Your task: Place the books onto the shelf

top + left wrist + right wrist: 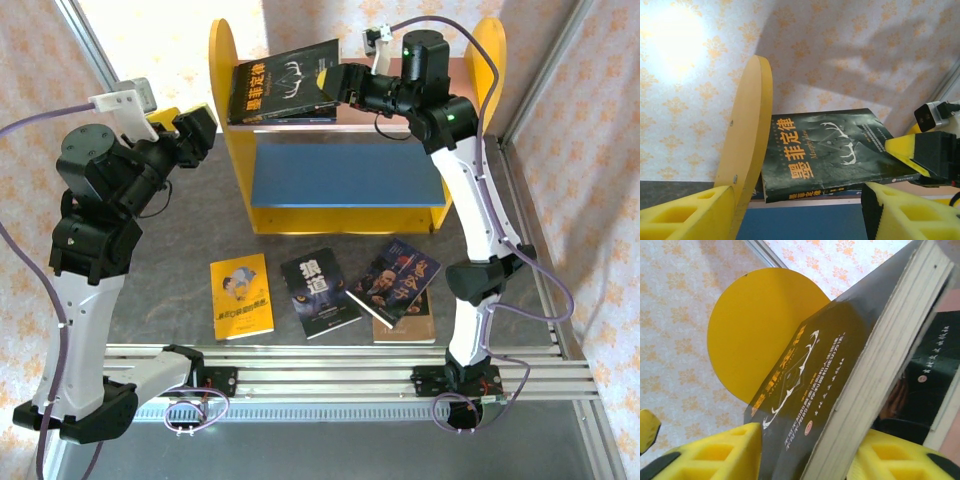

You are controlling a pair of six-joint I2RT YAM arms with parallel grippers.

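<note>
Black paperback book with yellow Chinese title (285,82) tilted over pink upper board of small yellow-sided shelf (345,172), close beside left panel. Right gripper (348,85) around its right edge, partly open; grip impossible to tell. Left gripper (200,128) open, empty. Best to release only once settled, then withdraw rightward slowly.

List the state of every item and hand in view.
Yellow-sided two-tier shelf: upright.
Black paperback with yellow title: on the upper tier, tilted beside the left panel.
Right hand: fingers straddle that book's edge; grip unclear.
Left hand: open, empty.
Yellow paperback: flat on the table.
Black paperback with white title: flat on the table.
Dark blue paperback: lying across the brown paperback.
</note>
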